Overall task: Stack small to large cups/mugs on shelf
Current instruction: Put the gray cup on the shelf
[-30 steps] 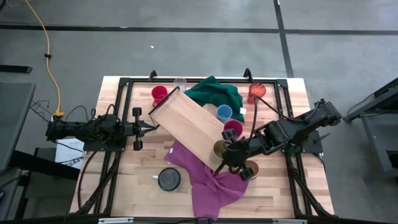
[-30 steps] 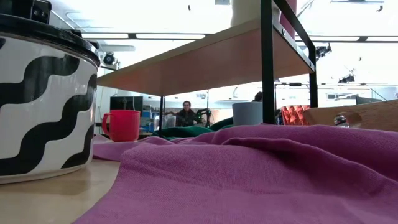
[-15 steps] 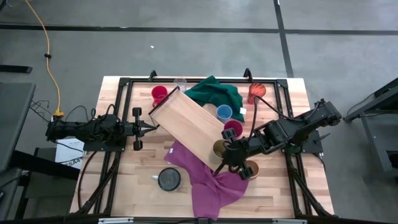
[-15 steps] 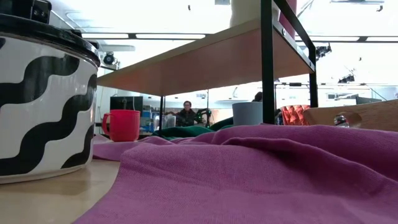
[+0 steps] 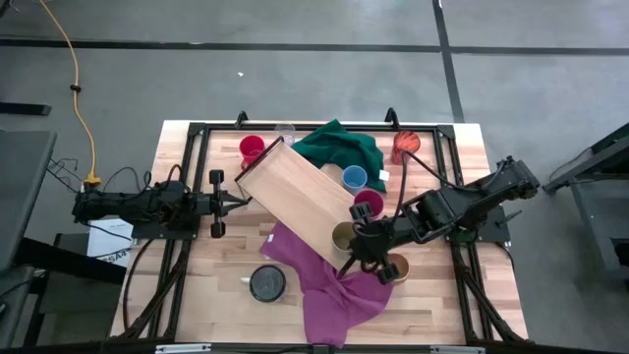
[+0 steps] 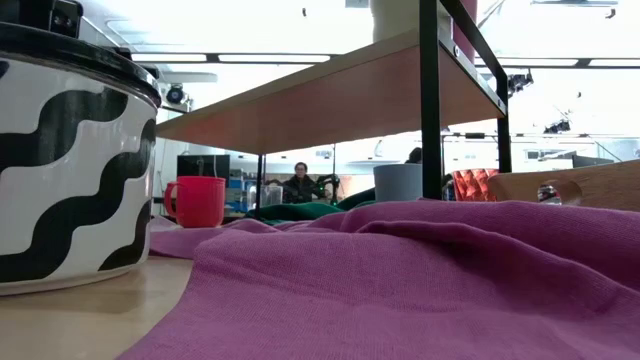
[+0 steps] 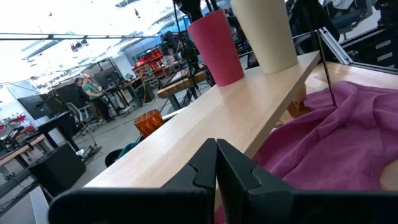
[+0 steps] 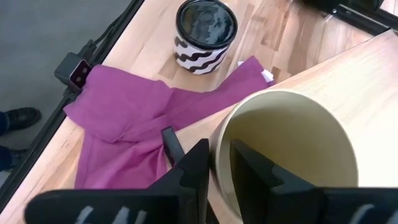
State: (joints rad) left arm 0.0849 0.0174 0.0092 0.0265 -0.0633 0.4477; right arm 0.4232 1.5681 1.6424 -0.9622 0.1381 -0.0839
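Right gripper (image 5: 359,239) sits over the near end of the shelf (image 5: 297,194), its two fingers straddling the rim of the olive-beige cup (image 8: 286,149), one finger (image 8: 193,171) outside the wall and the other inside, open a little around that rim. That cup stands on the shelf board at its end nearest the purple cloth (image 5: 324,285), just beside the magenta cup (image 5: 368,204), which also stands on the board. Seen from above, the shelf lies diagonally across the table (image 5: 472,295), with the red mug (image 5: 252,150) and the clear glass (image 5: 285,132) near its far end. The blue cup (image 5: 354,178) rests beside the green cloth (image 5: 339,147), the orange patterned cup (image 5: 404,146) toward the far right corner, and the tan cup (image 5: 395,269) by the right arm's fingers. A black cup with white wavy bands (image 5: 266,283) stands on the bare wood near the purple cloth. Left gripper (image 5: 234,203) waits at the left edge of the shelf, its fingers (image 7: 202,171) pressed together and holding nothing.
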